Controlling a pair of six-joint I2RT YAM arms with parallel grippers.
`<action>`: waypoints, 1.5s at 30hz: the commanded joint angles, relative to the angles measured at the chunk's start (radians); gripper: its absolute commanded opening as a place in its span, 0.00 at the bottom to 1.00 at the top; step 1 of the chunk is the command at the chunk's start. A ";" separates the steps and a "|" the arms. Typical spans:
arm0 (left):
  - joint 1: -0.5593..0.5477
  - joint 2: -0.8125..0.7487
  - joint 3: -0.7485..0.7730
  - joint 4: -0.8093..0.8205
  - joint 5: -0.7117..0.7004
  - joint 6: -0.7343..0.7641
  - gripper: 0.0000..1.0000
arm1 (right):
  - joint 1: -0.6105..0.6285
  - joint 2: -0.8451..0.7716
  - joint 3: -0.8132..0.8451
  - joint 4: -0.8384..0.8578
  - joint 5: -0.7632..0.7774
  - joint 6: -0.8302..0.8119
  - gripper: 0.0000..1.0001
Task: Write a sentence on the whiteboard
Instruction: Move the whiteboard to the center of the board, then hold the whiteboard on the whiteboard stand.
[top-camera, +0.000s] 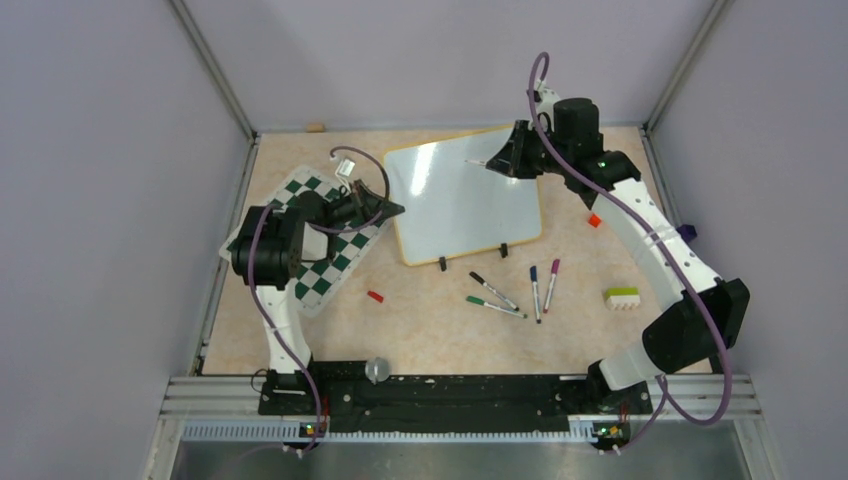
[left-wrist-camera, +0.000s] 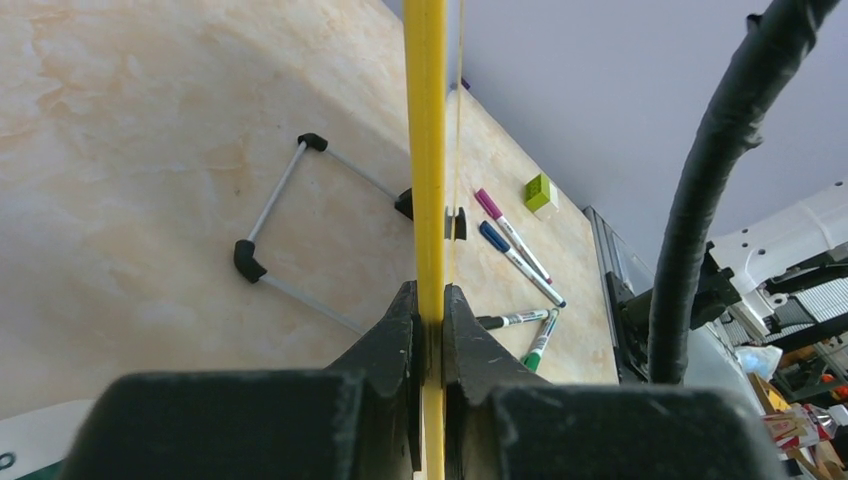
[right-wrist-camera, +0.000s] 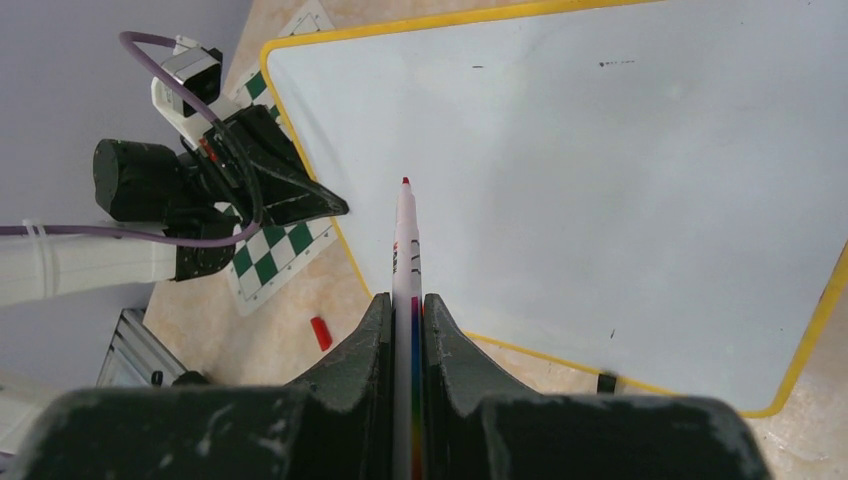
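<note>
**Board held, pen ready, nothing written yet**

The board (top-camera: 465, 200) is seen in the middle of the table (top-camera: 430, 335), a little toward 12 o'clock, and its white face is bare but for a few tiny specks. Its thin yellow frame (left-wrist-camera: 425, 150) is pinched tight at 9 o'clock by the left gripper (left-wrist-camera: 430, 300). A pen (right-wrist-camera: 405, 240) with no cap is squeezed in the right gripper (right-wrist-camera: 405, 300), which is set near the board's 1 o'clock corner. The red tip (right-wrist-camera: 405, 182) is not touching. The board is held at one edge only, so it could be turned or pulled out of the pinch if the pen is pushed hard. The pen could also be shoved back in the jaws, and then the letters would be faint or missed. Words could be run off the edge if they are started too far over.
</note>
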 joint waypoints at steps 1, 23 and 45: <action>-0.059 0.008 -0.041 0.142 0.040 -0.014 0.00 | 0.006 -0.048 0.020 0.011 0.024 -0.003 0.00; -0.105 0.027 -0.042 0.146 0.018 0.047 0.00 | 0.019 -0.022 0.048 0.044 0.020 -0.049 0.00; -0.121 -0.004 -0.111 0.147 -0.043 0.075 0.00 | 0.344 0.114 0.183 0.088 0.536 -0.175 0.00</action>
